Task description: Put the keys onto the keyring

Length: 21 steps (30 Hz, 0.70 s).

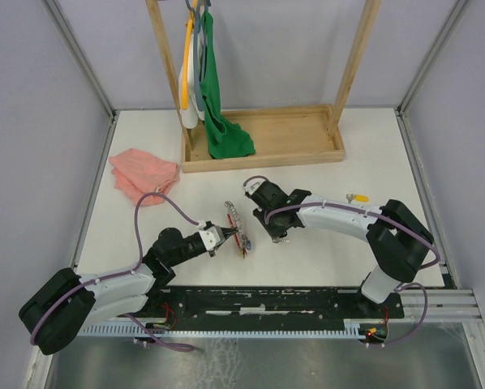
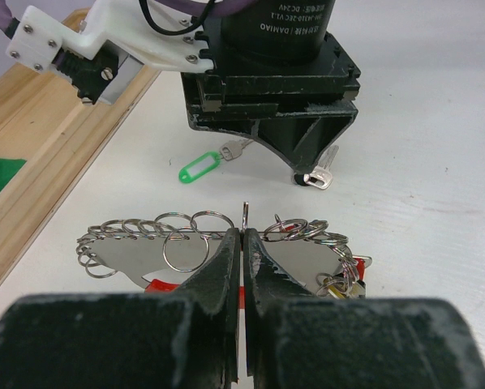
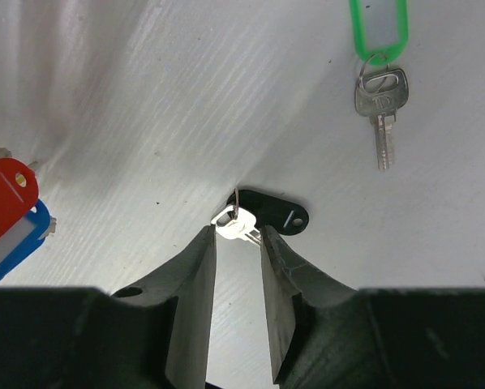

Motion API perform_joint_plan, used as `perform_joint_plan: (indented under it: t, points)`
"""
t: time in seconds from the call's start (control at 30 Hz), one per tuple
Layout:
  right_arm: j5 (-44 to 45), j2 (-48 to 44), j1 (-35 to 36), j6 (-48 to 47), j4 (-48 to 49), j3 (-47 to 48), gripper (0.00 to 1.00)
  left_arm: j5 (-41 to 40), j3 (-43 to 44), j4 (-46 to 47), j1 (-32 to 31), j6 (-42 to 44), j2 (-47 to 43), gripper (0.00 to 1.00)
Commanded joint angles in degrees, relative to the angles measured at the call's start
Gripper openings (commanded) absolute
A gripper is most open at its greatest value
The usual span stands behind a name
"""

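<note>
Two arms over a white tabletop [image 1: 372, 146], bases at the near edge. Left gripper [image 1: 228, 236] near centre, fingers pressed together, pinching the thin wire of the keyring [image 1: 235, 219]. Keyring at mid-tabletop, just left of the right gripper [image 1: 280, 236].

From the left wrist: left gripper [image 2: 242, 243] clamped on the keyring [image 2: 195, 220], small silver rings strung to either side of the fingers, tagged keys bunched at the right end, red and yellow showing.

Right gripper pointing down, close to the tabletop, fingers spread a little. From the right wrist: right gripper [image 3: 238, 243] with a silver key head just ahead of the gap between its tips. Black key [image 3: 276, 217] flat on the tabletop, tag beyond the tips, not clamped.

Green key [image 3: 379, 81] loose farther off, tag away from the gripper, blade toward it. From the left wrist, green key [image 2: 200, 168] just beside the right gripper [image 2: 275, 113]. Red tag [image 3: 6, 194] and blue tag [image 3: 19, 239] at the left edge of the right-wrist view.

Yellow key [image 1: 358, 197] alone, well apart, beside the right forearm. Pink cloth [image 1: 143, 174] at far left. Wooden rack [image 1: 263, 146] at the back, green cloth [image 1: 222, 121] hanging from it.
</note>
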Motion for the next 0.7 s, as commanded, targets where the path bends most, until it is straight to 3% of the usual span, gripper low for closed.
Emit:
perform_joint_plan:
  t: [0.0, 0.67]
  points:
    - [1.1, 1.4, -0.1, 2.5, -5.8, 4.7, 0.37, 1.3, 0.8, 3.7, 0.0, 0.3, -1.3, 0.03]
    - [-0.1, 7.0, -0.2, 4.1, -5.2, 7.3, 0.27, 1.5, 1.2, 3.3, 0.0, 0.1, -0.8, 0.03]
